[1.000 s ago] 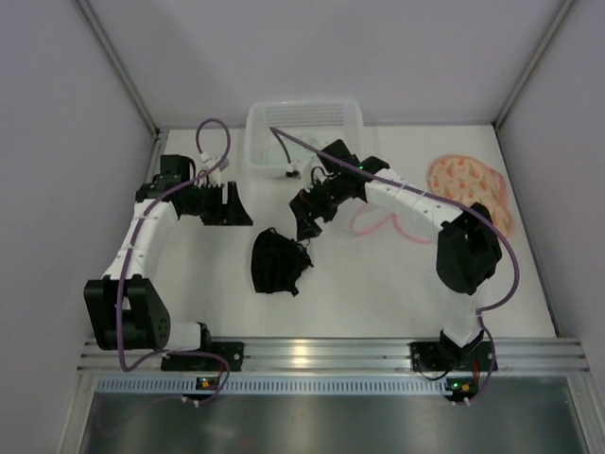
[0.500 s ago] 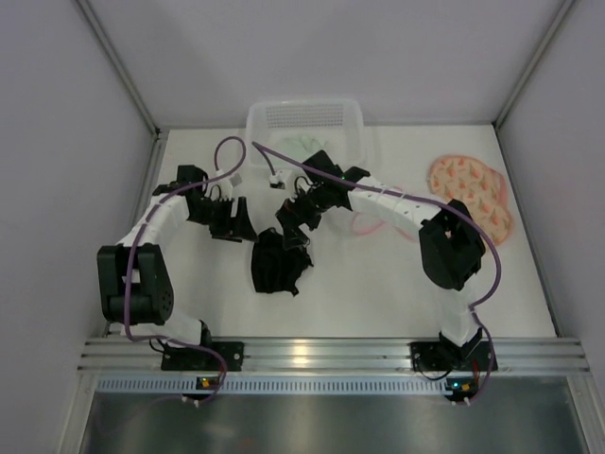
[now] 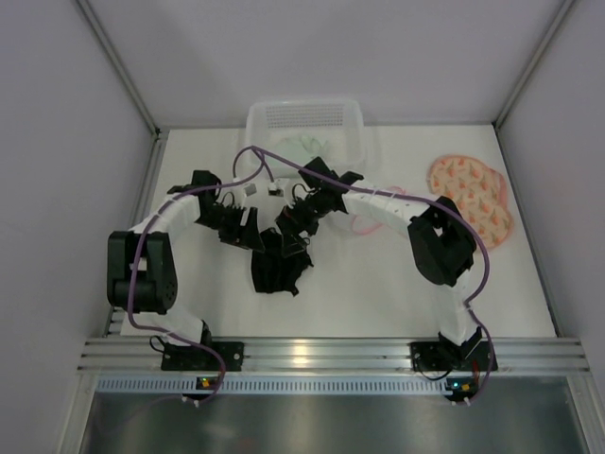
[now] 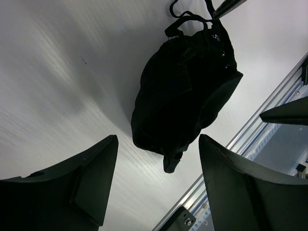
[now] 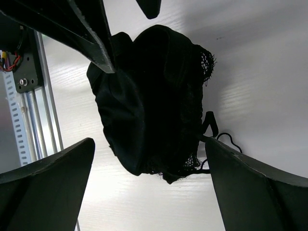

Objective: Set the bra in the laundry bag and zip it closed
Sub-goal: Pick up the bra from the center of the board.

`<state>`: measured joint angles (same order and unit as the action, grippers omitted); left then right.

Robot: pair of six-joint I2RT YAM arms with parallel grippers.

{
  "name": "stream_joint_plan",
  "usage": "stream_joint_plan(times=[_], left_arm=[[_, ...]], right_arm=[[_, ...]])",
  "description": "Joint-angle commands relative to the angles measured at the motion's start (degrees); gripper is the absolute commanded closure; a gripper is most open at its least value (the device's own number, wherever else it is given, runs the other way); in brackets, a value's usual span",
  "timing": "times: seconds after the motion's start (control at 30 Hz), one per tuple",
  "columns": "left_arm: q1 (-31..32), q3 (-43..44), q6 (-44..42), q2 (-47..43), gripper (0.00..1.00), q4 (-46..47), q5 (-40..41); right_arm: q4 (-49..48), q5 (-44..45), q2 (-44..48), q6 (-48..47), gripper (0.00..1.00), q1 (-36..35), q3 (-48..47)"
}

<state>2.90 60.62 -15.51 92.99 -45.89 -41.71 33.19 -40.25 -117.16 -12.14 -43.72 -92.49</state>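
Bra (image 4: 185,91) bunched on table (image 3: 378,284) | left hand (image 4: 158,140) wide | right hand (image 5: 149,143) wide | laundry bag (image 3: 470,194) visible overhead only

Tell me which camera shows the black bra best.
Left wrist: the black bra lies whole and close, with its straps visible. Right wrist shows it close too, but the left gripper's finger overlaps its edge. Top external shows only a small dark heap.

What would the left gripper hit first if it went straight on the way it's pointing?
The left gripper would probably meet the black bra first; it lies framed between the open fingers, though depth is unclear.
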Motion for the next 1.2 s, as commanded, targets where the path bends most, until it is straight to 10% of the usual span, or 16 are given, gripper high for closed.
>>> stream_joint_plan(times=[0.0,0.3,0.63,1.17], left_arm=[[0.00,-0.76,-2.86,0.87,0.27,3.43,-0.82],[0.97,-0.42,-0.84,4.74,0.49,6.51,-3.11],[0.97,0.81,0.91,7.20,1.00,6.69,-6.19],[0.97,0.90,3.46,6.77,1.00,8.09,-7.42]], right_arm=[[-3.83,-2.55,-0.08,-0.25,0.01,-0.22,0.64],[-10.85,-1.16,0.44,2.21,0.01,-0.22,5.12],[-18.59,1.58,0.27,7.83,0.00,0.22,8.02],[-25.89,2.82,-4.74,13.55,0.01,0.13,10.31]])
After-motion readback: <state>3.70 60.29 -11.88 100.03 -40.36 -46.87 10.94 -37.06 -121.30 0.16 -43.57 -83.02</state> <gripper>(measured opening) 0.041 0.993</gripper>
